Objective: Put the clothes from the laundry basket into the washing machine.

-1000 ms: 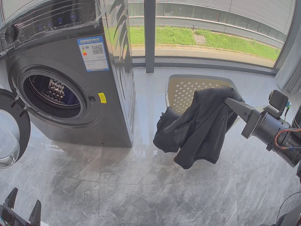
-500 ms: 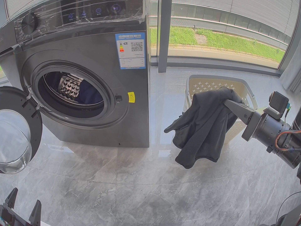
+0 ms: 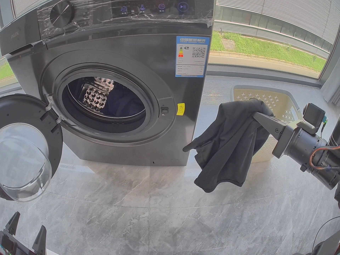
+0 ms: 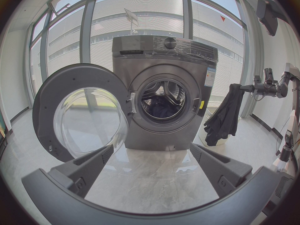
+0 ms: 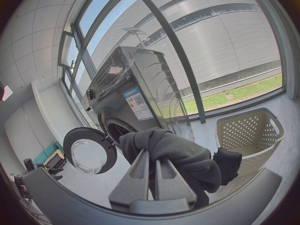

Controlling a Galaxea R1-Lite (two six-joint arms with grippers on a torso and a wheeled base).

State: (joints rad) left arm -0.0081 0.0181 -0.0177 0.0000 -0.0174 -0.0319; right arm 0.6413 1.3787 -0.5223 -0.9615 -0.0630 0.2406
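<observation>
Down at the near left corner of the floor, the left gripper [image 3: 27,229] sits low with its two dark fingers spread wide and nothing between them, pointing toward the washer. Over on the right side, a bit further in, the right gripper [image 3: 257,115] has its jaws pressed together on a bunched fold of a dark grey garment [image 3: 226,146], and the rest of the cloth just dangles off it above the marble floor [image 3: 148,213], clear of the tiles, with one sleeve-ish bit sticking out toward the machine. Past that, the round glass door [image 3: 24,156] is swung fully open to the left of the washing machine [image 3: 141,50], which stands at the far left part of the floor. The drum [image 3: 95,94] is wide open and there's already some dark clothing [image 3: 124,103] lying inside. The beige laundry basket [image 3: 264,90] sits right of the machine, just behind the hanging garment, close to the window [image 3: 269,25] along the far edge.
</observation>
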